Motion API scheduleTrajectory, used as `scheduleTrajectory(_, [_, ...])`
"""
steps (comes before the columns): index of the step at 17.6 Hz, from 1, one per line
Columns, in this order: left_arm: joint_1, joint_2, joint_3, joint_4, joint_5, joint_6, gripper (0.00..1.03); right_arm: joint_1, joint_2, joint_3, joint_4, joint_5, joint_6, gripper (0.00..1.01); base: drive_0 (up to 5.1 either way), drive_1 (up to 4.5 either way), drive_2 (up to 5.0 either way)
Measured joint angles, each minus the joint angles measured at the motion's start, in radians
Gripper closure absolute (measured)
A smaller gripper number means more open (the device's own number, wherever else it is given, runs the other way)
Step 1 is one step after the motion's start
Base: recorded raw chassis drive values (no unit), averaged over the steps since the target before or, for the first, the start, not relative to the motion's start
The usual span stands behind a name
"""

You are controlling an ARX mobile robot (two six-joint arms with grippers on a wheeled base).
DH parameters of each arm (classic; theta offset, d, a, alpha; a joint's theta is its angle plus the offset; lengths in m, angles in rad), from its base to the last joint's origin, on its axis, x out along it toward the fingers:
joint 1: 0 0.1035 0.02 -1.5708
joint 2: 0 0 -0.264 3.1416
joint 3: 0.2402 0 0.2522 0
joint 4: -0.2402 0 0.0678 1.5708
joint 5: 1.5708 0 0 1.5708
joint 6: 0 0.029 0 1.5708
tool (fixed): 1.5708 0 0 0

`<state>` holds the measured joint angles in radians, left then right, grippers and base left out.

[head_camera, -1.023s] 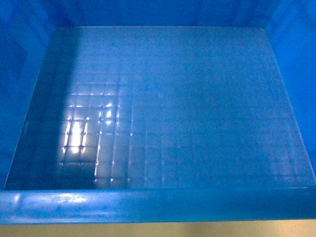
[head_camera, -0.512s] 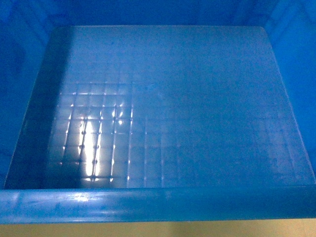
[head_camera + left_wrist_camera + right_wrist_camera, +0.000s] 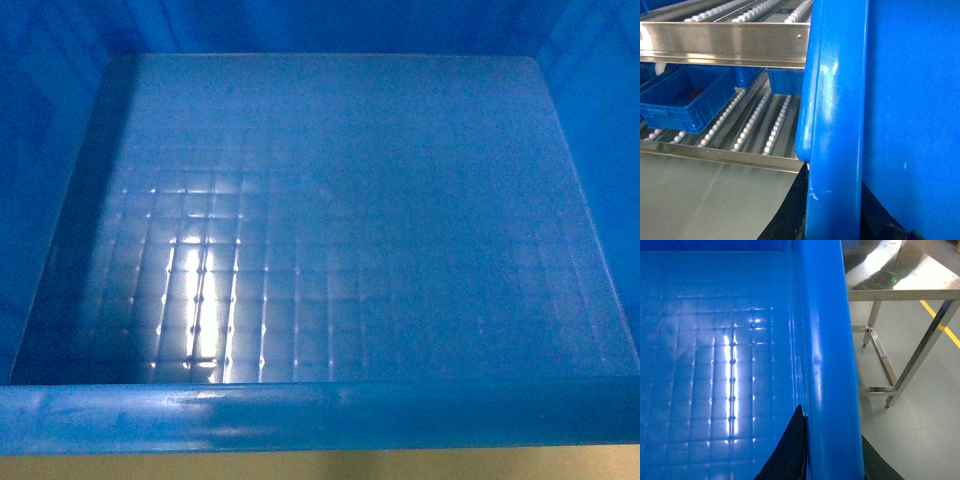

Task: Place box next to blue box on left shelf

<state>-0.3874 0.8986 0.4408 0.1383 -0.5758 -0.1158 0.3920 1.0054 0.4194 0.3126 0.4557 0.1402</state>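
Only leftward: shelf (image 3: 760,120) beyond box (image 3: 840,100).

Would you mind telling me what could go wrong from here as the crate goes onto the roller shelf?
The box fills the head view, so the approach is likely blind. Its rim stands close to the shelf's steel rail and could catch on it. The blue crate already on the left shelf might get bumped.

Steel table (image 3: 900,295); yellow floor line (image 3: 940,325).
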Motion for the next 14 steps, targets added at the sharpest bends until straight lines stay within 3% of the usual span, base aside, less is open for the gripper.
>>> scheduleTrajectory(14, [0.000, 0.000, 0.000, -0.001, -0.001, 0.000, 0.91, 0.000, 0.001, 0.000, 0.000, 0.000, 0.000, 0.91, -5.0, 2.38, 2.4])
